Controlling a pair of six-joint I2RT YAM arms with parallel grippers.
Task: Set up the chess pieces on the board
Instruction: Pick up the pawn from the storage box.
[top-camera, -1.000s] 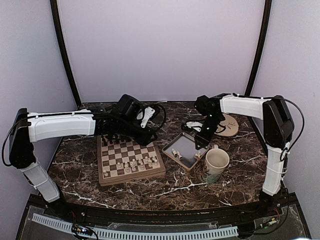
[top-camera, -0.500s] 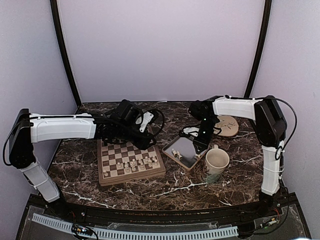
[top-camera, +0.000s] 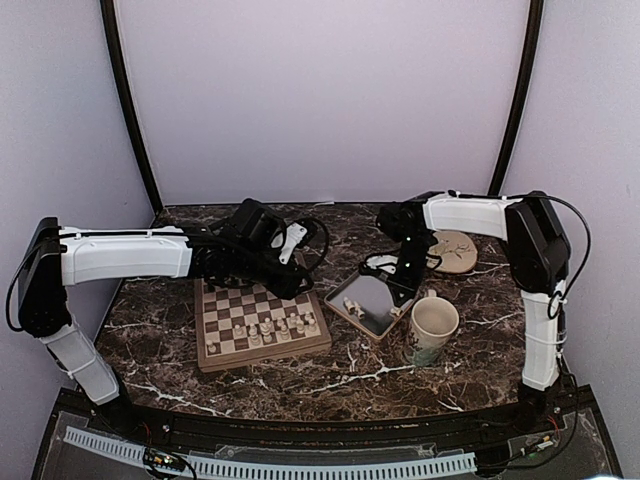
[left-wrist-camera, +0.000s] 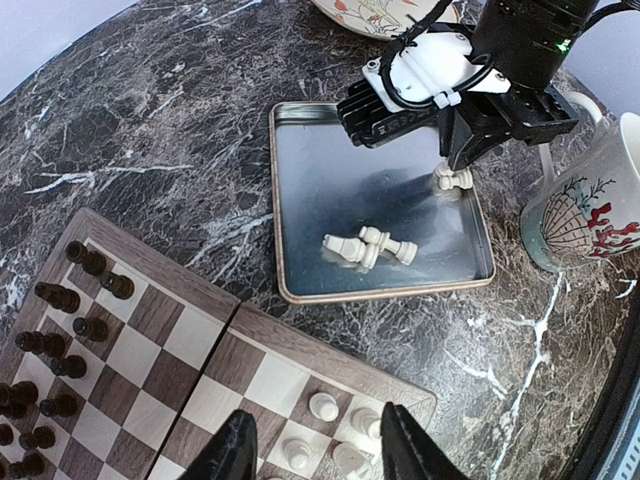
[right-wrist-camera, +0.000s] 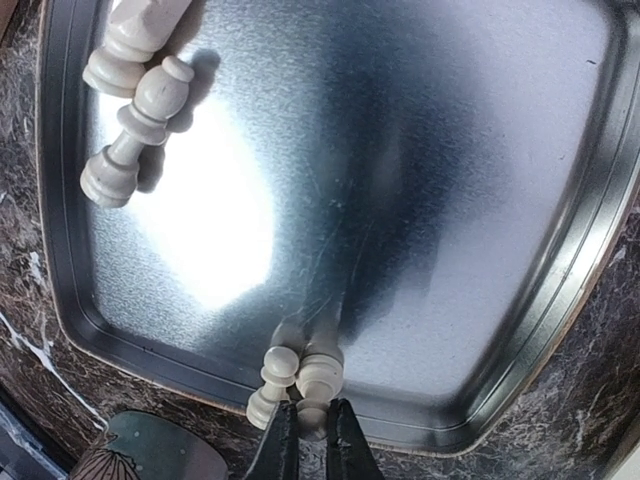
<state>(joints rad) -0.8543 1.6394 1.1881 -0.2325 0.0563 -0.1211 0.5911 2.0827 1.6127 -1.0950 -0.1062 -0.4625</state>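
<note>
- Roughly up-and-down the right wrist frame runs the long axis of a cream chessman (right-wrist-camera: 320, 375), low centre; a second chessman (right-wrist-camera: 270, 388) lies just beside it on the left
- right pincer (right-wrist-camera: 311, 428) at the bottom edge, jaws pinched almost together on the cream chessman's lower end, over the grey tray (right-wrist-camera: 450, 200) near its lower rim
- two more chess pieces (right-wrist-camera: 130, 140) lie slanted upper left, well apart from that pincer
- left pincer (left-wrist-camera: 315, 452) half spread, empty, above the board (left-wrist-camera: 150, 340)

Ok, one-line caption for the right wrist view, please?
Right gripper shut on a cream chess piece by the grey tray rim, two others lying opposite.
</note>
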